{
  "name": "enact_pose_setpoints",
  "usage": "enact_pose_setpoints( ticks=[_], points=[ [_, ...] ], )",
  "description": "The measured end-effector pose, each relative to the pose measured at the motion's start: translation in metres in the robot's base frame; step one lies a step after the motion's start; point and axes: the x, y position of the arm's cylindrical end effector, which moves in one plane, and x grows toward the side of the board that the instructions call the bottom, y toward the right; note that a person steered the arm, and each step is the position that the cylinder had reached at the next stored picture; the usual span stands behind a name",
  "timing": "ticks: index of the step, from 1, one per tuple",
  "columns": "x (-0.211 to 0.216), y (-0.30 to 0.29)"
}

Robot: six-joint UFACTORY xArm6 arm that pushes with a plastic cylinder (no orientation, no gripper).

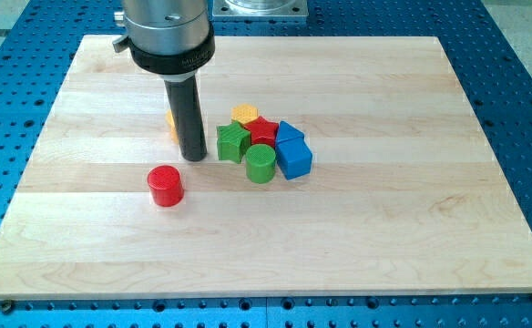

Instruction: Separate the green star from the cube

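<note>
The green star (232, 143) lies at the left end of a tight cluster near the board's middle. The blue cube (294, 158) lies at the cluster's right end, with a green cylinder (260, 163) between the two at the front. My tip (193, 158) rests on the board just left of the green star, a small gap apart. A red star (263, 130), a yellow block (245, 114) and another blue block (289, 133) sit behind them in the cluster.
A red cylinder (166, 186) stands alone toward the view's bottom left of my tip. An orange block (171, 123) is mostly hidden behind the rod. The wooden board (412, 228) lies on a blue perforated table.
</note>
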Motion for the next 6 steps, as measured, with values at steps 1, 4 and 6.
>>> enact_pose_setpoints(
  ticks=[1,4,6],
  points=[
    [-0.011,0.015],
    [0.001,0.156],
    [0.022,0.201]
  ],
)
